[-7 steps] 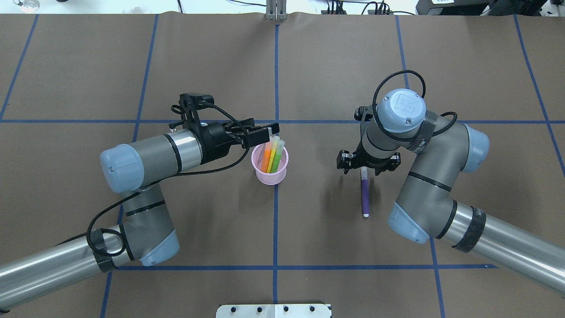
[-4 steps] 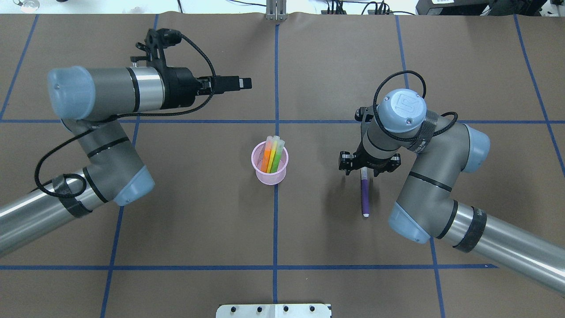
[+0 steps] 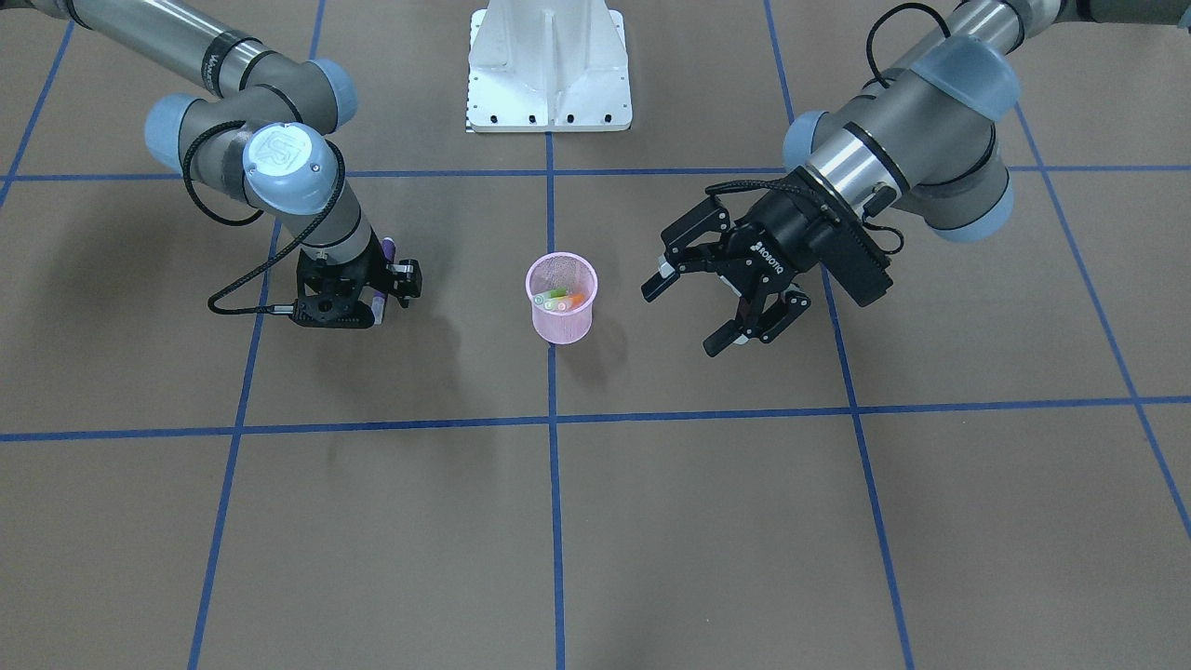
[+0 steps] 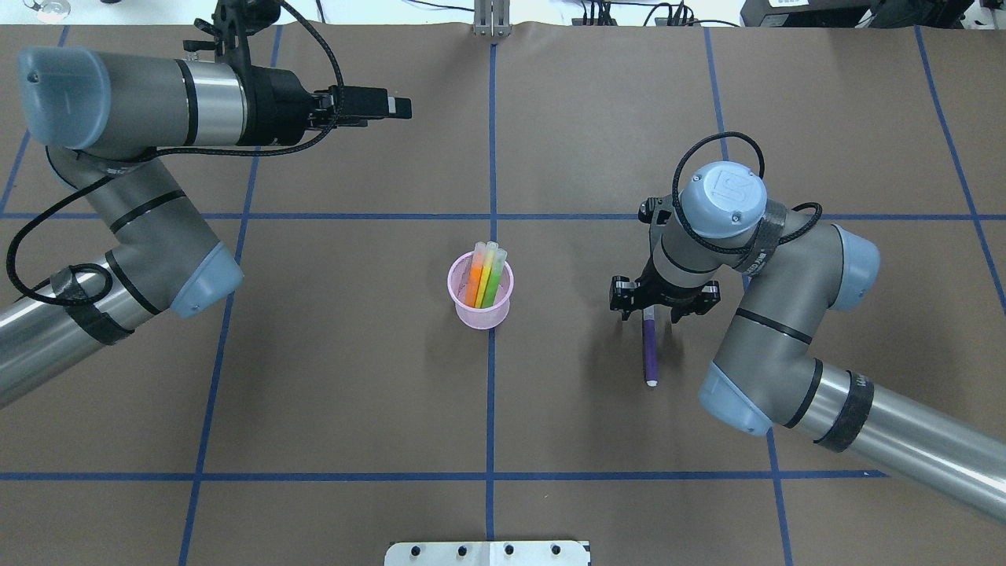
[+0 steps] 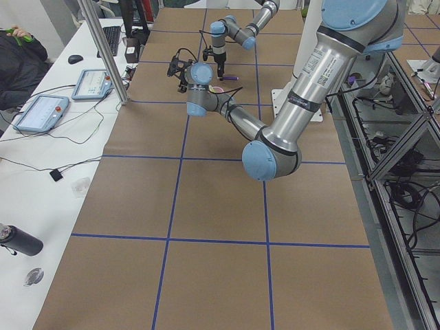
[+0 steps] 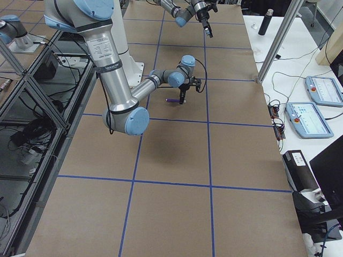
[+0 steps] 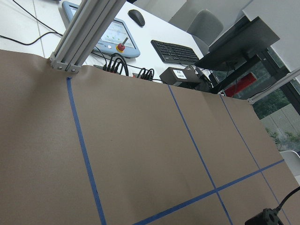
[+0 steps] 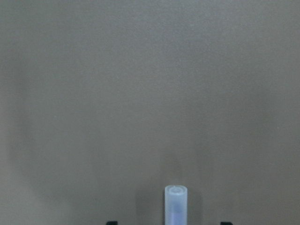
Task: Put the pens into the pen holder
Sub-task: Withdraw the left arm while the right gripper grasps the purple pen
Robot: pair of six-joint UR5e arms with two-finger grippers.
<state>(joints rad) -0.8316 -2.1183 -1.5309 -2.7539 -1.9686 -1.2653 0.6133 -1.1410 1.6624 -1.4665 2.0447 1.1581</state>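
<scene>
The pink mesh pen holder [image 4: 481, 317] stands upright at the table's middle, also in the front view [image 3: 561, 321]. The orange pen [image 4: 474, 284] and the green pen [image 4: 490, 284] stand in it, cap ends up. The purple pen [image 4: 650, 354] lies flat on the table to its right. My right gripper [image 4: 651, 305] points down, open, with its jaws on either side of the pen's whitish cap end [image 8: 176, 206]. My left gripper [image 3: 684, 318] is open and empty, raised well away from the cup toward the far left [image 4: 397, 106].
The white robot base [image 3: 549, 74] stands at the near table edge. A metal post [image 4: 491, 23] stands at the far edge. Blue tape lines cross the brown table cover. Desks with tablets and a keyboard lie beyond the table.
My left gripper has left the cup's rim and swung up and away to the far left, empty. The orange and green pens stay in the cup. My right gripper shifted slightly over the purple pen.
</scene>
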